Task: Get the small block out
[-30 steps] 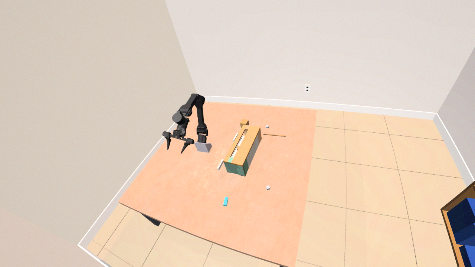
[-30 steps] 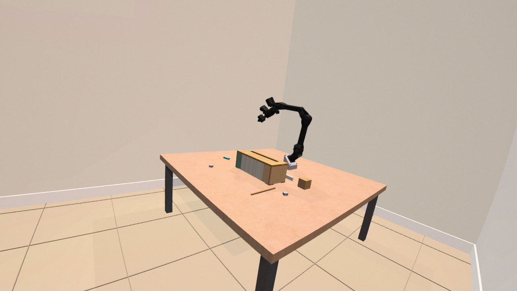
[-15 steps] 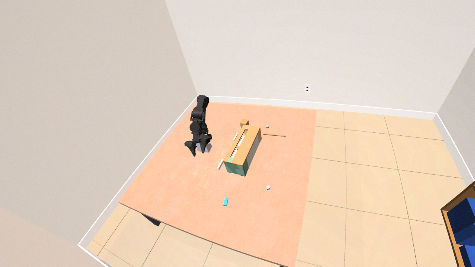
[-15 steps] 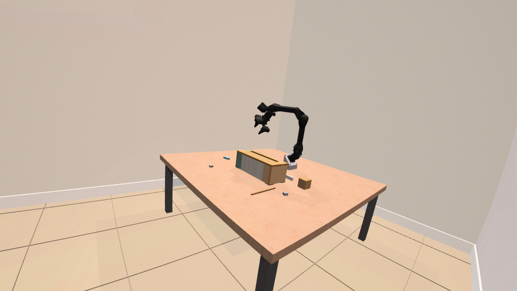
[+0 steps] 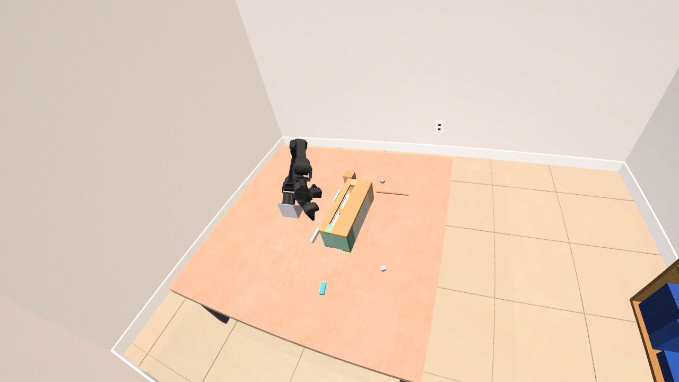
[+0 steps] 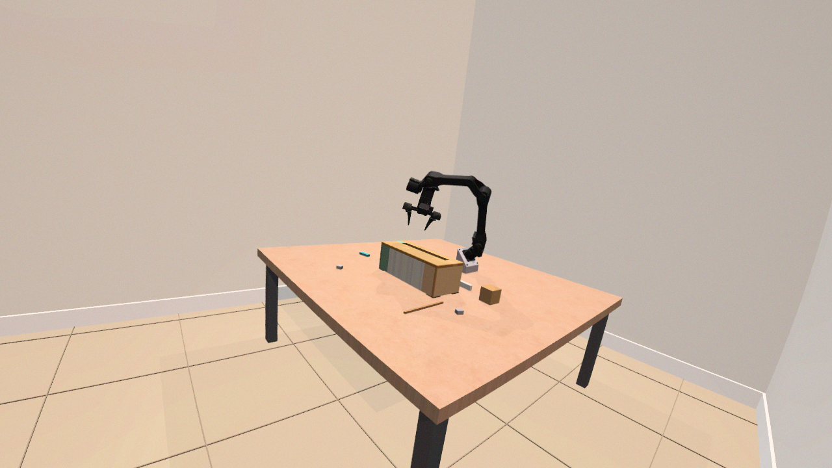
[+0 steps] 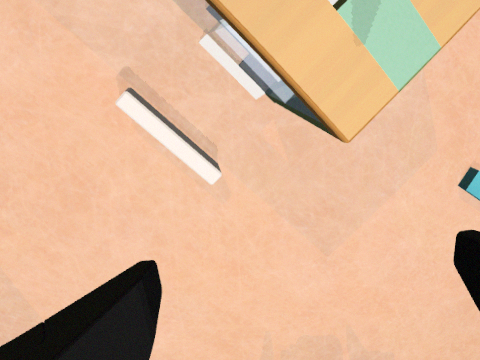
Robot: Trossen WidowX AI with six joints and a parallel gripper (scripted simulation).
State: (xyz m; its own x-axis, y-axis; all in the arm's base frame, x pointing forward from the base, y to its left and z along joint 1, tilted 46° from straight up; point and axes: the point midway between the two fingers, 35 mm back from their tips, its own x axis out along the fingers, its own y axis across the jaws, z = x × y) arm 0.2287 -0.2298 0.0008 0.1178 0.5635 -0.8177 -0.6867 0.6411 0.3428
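Note:
The wooden box stands upright on the table, with a long slot in its top. One end is green. The block on the shelf cannot be made out; the wrist view shows only a little of the clear front, at a steep angle. My gripper is open and empty, fingers pointing down. It is high above the table, on the arm's side of the box, near the green end in the wrist view.
White bars lie by the box's front. A wooden cube, a thin rod, a cyan bar and two small grey pieces lie around the box.

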